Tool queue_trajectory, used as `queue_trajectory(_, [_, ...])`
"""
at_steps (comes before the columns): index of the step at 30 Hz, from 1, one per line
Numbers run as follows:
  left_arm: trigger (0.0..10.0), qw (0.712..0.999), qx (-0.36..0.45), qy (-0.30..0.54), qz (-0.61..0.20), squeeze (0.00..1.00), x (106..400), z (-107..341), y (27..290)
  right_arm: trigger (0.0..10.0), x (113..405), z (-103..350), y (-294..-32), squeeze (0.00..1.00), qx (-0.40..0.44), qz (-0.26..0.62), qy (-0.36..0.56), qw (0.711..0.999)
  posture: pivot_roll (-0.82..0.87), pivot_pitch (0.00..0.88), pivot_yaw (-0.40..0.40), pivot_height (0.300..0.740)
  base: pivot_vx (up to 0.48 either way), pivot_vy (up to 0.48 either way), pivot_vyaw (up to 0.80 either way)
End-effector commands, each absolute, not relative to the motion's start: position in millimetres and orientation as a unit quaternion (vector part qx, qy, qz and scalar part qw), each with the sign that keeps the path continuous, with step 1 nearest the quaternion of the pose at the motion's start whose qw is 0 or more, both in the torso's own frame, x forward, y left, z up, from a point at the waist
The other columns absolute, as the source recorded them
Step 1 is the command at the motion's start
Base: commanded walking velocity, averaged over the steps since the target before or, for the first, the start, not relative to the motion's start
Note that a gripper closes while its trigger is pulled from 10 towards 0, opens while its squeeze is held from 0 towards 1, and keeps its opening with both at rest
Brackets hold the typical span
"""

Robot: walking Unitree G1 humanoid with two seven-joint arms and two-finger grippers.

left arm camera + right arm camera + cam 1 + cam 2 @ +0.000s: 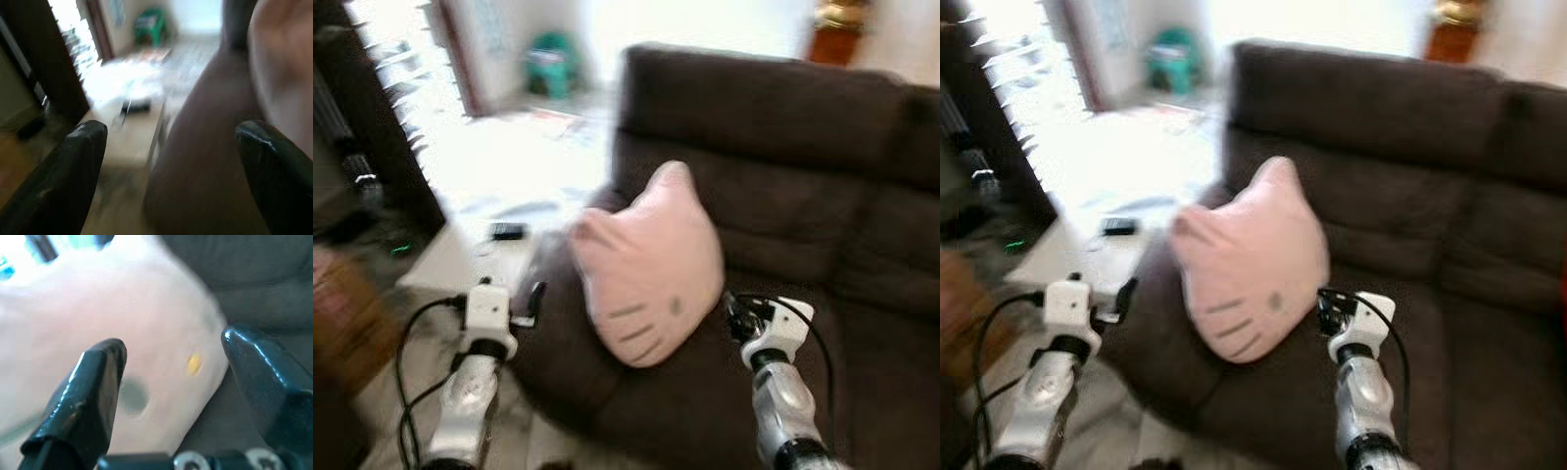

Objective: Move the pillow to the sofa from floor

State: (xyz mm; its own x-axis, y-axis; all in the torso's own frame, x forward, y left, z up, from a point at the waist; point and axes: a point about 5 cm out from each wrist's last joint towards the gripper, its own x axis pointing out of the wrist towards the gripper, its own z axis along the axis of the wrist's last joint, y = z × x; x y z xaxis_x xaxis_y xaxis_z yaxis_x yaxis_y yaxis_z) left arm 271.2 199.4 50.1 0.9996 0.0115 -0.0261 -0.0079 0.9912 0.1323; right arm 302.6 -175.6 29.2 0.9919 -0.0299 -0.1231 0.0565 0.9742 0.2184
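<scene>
A pink cat-face pillow (646,264) stands tilted on the seat of the dark brown sofa (803,147), next to its left armrest. My left gripper (524,304) hangs open outside that armrest, apart from the pillow. In the left wrist view the open gripper (171,147) faces the armrest (205,147), with the pillow (283,58) at one side. My right gripper (734,308) is open just to the right of the pillow's lower edge, over the seat. In the right wrist view its fingers (93,396) frame the pillow's face (146,333) without closing on it. The views are blurred.
A low white table (460,255) with a small black object (507,231) on it stands left of the sofa. A dark door (372,127) is at the far left. A green object (551,64) sits on the bright floor beyond. Black cables trail by my left arm.
</scene>
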Motion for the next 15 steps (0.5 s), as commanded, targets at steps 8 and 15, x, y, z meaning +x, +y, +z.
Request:
queue_trajectory(8, [10.0,0.998,0.068,0.002,0.002,0.00,281.4,58.0,201.0,10.0,302.8,29.2,-180.2,0.00,0.107,-0.028,0.063,0.992,0.09,0.017,-0.005,0.740,-0.266,0.000,0.00])
queue_trajectory(15, [10.0,0.998,0.067,0.022,0.000,0.00,279.8,49.8,204.0,10.0,300.8,25.8,-185.5,0.00,0.102,-0.037,0.075,0.991,0.09,0.046,-0.005,0.740,-0.035,0.000,0.00])
